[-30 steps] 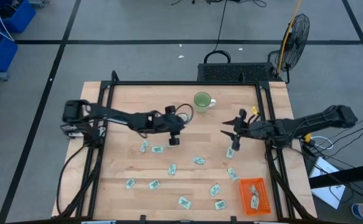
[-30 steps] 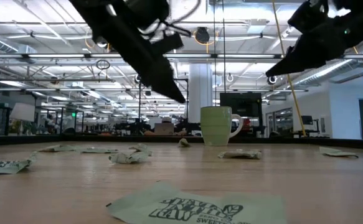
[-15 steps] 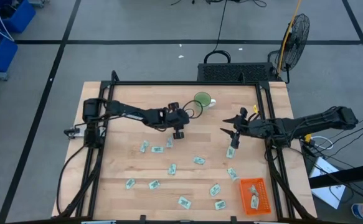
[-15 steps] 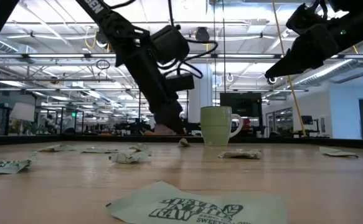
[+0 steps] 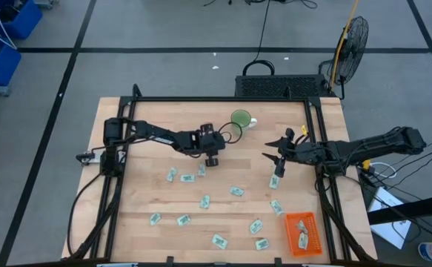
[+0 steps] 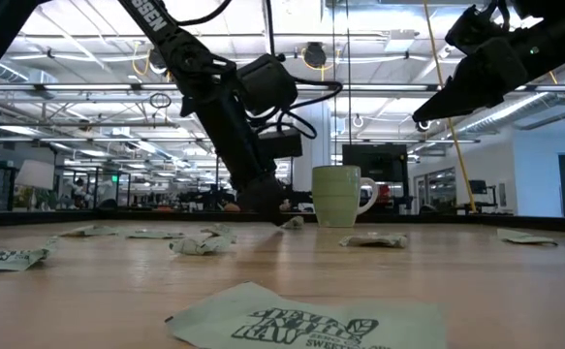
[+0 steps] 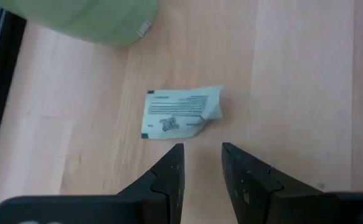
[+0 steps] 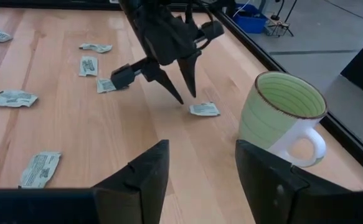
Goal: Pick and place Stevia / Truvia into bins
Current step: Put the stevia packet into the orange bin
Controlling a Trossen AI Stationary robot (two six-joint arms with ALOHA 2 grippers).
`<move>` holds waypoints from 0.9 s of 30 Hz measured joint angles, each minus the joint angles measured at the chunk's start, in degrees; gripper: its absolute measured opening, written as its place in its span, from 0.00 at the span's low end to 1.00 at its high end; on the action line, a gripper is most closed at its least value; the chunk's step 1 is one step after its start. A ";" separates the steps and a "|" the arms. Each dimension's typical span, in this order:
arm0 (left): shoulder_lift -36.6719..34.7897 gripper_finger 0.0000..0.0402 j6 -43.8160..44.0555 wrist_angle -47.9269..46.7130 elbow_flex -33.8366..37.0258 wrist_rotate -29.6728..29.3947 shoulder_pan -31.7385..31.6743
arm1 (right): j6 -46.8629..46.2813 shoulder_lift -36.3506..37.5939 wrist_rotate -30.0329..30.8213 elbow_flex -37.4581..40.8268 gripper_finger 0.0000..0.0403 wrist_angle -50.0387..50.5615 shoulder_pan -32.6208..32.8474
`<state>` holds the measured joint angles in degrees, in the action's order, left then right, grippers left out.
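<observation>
Several pale green and white Stevia sachets (image 5: pixel 204 201) lie flat across the wooden table. One creased sachet (image 7: pixel 181 111) lies close to the green mug (image 5: pixel 240 120). My left gripper (image 7: pixel 201 149) is low over the table just short of that sachet (image 8: pixel 204 109), slanting down and open, with nothing between its fingers. My right gripper (image 5: pixel 267 152) hangs open and empty, high above the table's right half. The orange bin (image 5: pixel 303 232) sits at the near right corner with sachets in it.
The mug (image 8: pixel 281 118) stands just beyond the left gripper, its handle toward the table's right edge. A black frame (image 5: pixel 216 99) borders the table. A fan (image 5: pixel 351 41) and a black case (image 5: pixel 282 85) stand on the floor past the far edge.
My left gripper has come down from high above the table to just over it. It has moved toward the mug and tipped more steeply downward, ending next to the creased sachet. Its fingers have kept the same gap.
</observation>
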<state>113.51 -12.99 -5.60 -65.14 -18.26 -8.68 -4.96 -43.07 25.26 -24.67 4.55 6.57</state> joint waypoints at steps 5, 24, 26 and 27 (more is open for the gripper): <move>0.00 0.28 0.29 2.59 0.00 0.68 0.85 | 0.05 0.00 0.00 0.00 0.44 0.01 0.00; 0.46 0.28 -1.60 7.57 0.01 1.75 1.40 | 0.07 -0.01 -0.02 0.00 0.43 0.01 0.01; 0.46 0.28 -1.67 7.42 0.01 1.76 1.04 | 0.10 -0.02 -0.02 0.00 0.43 0.01 0.00; 0.48 0.28 -1.57 7.41 0.02 1.79 0.77 | 0.10 0.00 -0.02 0.00 0.43 0.01 0.00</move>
<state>113.99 -14.56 1.81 -65.12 -16.47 -7.90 -4.86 -43.07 25.23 -24.67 4.56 6.57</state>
